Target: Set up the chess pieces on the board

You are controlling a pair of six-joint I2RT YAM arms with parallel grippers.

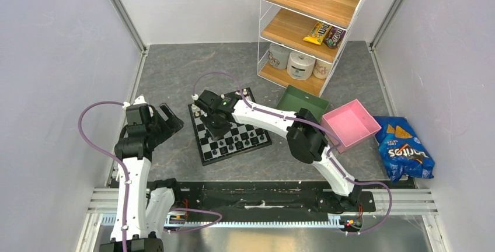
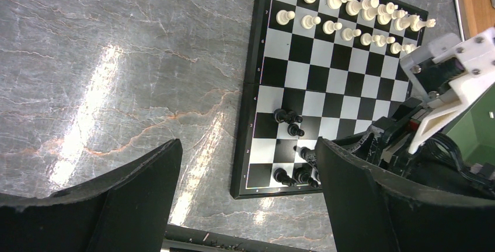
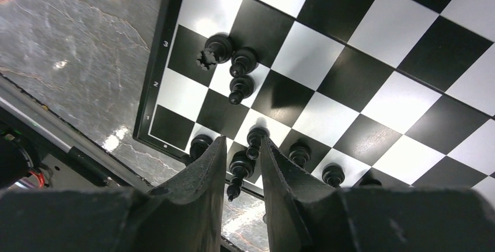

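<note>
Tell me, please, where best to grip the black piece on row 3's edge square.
The black piece seems upright, so come from above and pinch its notched head. A second piece crowds its inner side, so close across the two free sides.

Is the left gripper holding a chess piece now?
No, the left gripper stands wide open above the table beside the board, its fingers gripping nothing.

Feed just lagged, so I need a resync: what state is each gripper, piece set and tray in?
left gripper: open wide, empty.
right gripper: slightly open, empty.
white pieces: upright, two rows at one end.
black pieces: mostly in two rows at the other end, a few off to one side.
board: lying flat.
pink tray: empty.
</note>
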